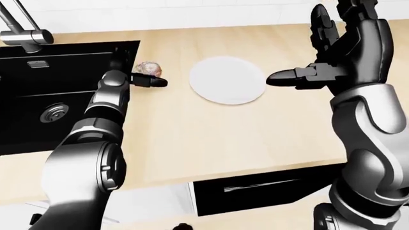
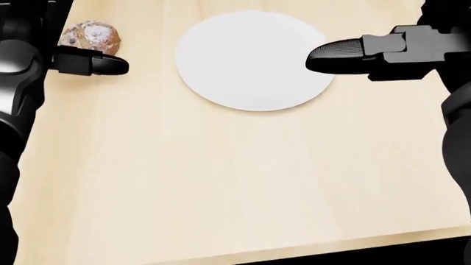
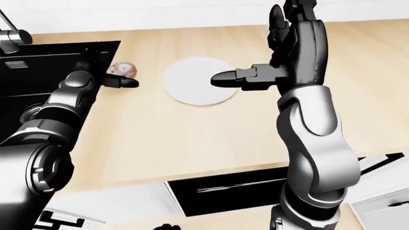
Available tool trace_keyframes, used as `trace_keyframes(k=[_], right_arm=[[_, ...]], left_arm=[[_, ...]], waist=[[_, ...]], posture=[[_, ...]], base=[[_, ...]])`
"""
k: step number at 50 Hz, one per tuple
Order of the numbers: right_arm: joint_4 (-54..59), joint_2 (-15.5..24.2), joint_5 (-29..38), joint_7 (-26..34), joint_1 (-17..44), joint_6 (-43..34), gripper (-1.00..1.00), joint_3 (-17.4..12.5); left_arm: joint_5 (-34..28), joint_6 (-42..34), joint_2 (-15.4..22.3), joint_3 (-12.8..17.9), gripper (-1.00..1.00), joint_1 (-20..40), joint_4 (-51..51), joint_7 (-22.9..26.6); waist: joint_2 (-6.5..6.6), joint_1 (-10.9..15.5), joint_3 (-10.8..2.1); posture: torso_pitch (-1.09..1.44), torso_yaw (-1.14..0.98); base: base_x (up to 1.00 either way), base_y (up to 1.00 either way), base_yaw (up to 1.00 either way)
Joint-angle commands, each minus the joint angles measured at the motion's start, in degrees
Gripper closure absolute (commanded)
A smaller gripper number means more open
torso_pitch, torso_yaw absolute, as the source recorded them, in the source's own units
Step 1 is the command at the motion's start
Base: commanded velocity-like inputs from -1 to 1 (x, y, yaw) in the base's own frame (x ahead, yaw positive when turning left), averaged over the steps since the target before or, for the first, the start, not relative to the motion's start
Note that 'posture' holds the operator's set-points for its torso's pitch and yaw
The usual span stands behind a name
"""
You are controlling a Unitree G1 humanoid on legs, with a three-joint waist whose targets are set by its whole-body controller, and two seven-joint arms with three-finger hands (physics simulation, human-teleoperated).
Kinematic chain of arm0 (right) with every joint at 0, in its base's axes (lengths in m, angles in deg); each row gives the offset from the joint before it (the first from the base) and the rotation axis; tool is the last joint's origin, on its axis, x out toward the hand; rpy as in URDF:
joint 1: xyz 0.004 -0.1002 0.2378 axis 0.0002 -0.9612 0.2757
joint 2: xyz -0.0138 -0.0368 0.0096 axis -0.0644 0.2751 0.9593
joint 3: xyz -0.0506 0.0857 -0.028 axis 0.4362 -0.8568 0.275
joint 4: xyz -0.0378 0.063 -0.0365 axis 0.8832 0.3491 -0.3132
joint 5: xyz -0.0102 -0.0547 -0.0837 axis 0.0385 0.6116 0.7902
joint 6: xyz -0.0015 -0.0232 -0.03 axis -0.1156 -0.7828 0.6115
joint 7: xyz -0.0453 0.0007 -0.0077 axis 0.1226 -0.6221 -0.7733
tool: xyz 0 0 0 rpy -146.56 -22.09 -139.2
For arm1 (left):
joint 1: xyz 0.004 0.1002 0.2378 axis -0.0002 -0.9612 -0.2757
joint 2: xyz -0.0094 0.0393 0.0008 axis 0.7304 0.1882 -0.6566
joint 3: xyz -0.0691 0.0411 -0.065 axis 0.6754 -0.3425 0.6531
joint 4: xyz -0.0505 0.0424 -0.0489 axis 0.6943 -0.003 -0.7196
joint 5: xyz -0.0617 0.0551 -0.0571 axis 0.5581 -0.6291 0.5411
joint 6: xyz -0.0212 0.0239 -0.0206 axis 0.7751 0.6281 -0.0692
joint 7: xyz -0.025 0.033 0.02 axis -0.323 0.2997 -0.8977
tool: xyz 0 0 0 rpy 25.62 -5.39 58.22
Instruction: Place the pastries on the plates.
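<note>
The pastry (image 2: 91,36) is lying near the worktop's (image 2: 221,182) left edge, beside the sink (image 1: 57,96), well apart from the bare plate (image 2: 250,61). The left hand (image 1: 144,79) is being held just beside the pastry, one finger extended; whether it is touching cannot be told. The right hand (image 1: 342,52) is being held spread over the plate's right edge. The reach-and-grasp step is judged to be in hand; next, closing around the pastry is required.
</note>
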Motion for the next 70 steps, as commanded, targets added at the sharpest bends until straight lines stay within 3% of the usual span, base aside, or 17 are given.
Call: trace_keyframes(k=[1, 8, 16, 27, 29, 42, 61, 70], right_arm=[[-1.30, 0.51, 0.18, 0.01, 1.50, 1.67, -1.00, -0.44], [-1.04, 0.80, -0.01, -0.10, 2.32, 1.34, -1.00, -0.51], [-1.47, 0.80, -0.21, -0.06, 2.21, 1.00, -1.00, -0.67], [-2.74, 1.33, -1.02, -0.21, 1.54, 0.19, -1.00, -1.47], [-3.04, 1.47, -1.16, -0.28, 1.37, 0.04, -1.00, -1.56], [-3.87, 2.05, -2.15, -0.92, 0.78, -0.22, -1.00, -1.96], [-2.76, 2.01, -1.72, -0.85, 1.71, 0.33, -1.00, -1.33], [-3.10, 1.88, -1.75, -0.86, 1.47, 0.19, -1.00, -1.65]], left_arm=[[-0.01, 1.65, 0.77, 0.20, -1.00, 2.43, 2.40, -0.68], [-0.74, 1.28, 0.62, -0.10, -1.00, 2.29, 2.35, -0.58], [-1.19, 1.00, 0.21, -0.14, -0.95, 2.03, 2.28, 0.07], [-2.21, 1.12, -0.51, -0.33, -0.48, 1.81, 2.15, 0.37], [-2.27, 1.20, -0.62, -0.28, -0.32, 1.80, 2.14, 0.46], [-4.88, 1.67, -1.46, -1.53, -0.11, 1.61, 2.03, 0.92], [-10.52, 2.55, -2.14, -2.82, 0.46, 2.55, 2.02, 2.11], [-10.89, 2.78, -2.21, -3.09, 0.69, 6.80, 2.50, 3.25]], waist=[[0.11, -0.03, -1.89], [0.39, -0.20, -1.04], [0.55, -0.25, -1.00], [0.54, -0.05, -1.21], [0.53, 0.03, -1.26], [0.50, 0.55, -1.53], [0.70, 0.49, -1.58], [0.69, 0.46, -1.30]], posture=[[0.30, 0.00], [0.31, 0.00], [0.31, 0.00], [0.31, 0.00], [0.31, 0.00], [0.31, 0.00], [0.31, 0.00], [0.31, 0.00]], base=[[0.00, 0.00, 0.00], [0.00, 0.00, 0.00], [0.00, 0.00, 0.00], [0.00, 0.00, 0.00], [0.00, 0.00, 0.00], [0.00, 0.00, 0.00], [0.00, 0.00, 0.00], [0.00, 0.00, 0.00]])
